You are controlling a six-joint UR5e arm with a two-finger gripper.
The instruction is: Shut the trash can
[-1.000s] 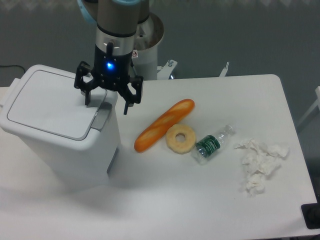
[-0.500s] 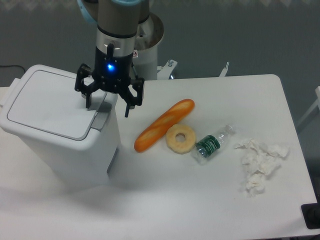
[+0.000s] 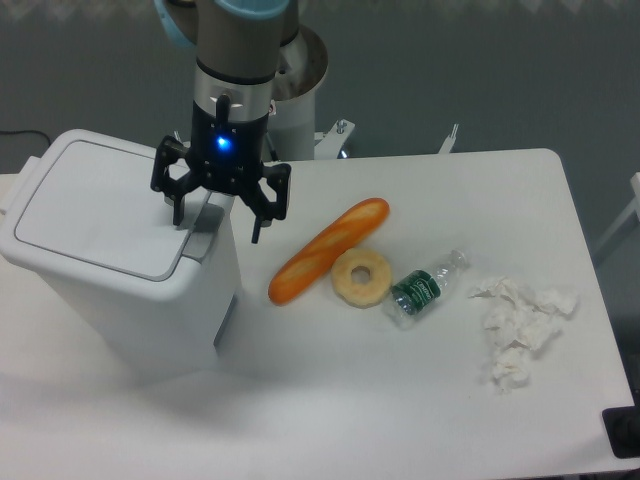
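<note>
So there's one white table (image 3: 420, 400), and on its left end sits one big white trash can (image 3: 120, 270), lid lying flat and shut, with the grey latch (image 3: 205, 232) at the rim on the side facing the rest of the stuff. One robot arm (image 3: 235, 60) comes down from the top of the shot right over that latch edge. After that it's all small things: one long orange-brown baguette (image 3: 328, 250) lying diagonally just right of the can, one pale ring-shaped bagel-looking thing (image 3: 361, 277) touching the baguette's lower side, one little clear bottle with a green label (image 3: 424, 288) on its side just right of the ring, and one clump of crumpled white tissue (image 3: 520, 328) further right near the table edge. The gripper (image 3: 215, 218) has its two black fingers spread wide apart, nothing between them; one fingertip (image 3: 178, 212) hangs over the lid's corner by the latch, the other one sits out past the can's side over the table. Can't really tell if it's actually touching the lid or just above it. Compared to a second ago, the gripper has crept a tiny bit toward the bottom of the shot, and everything on the table is right where it was.
</note>
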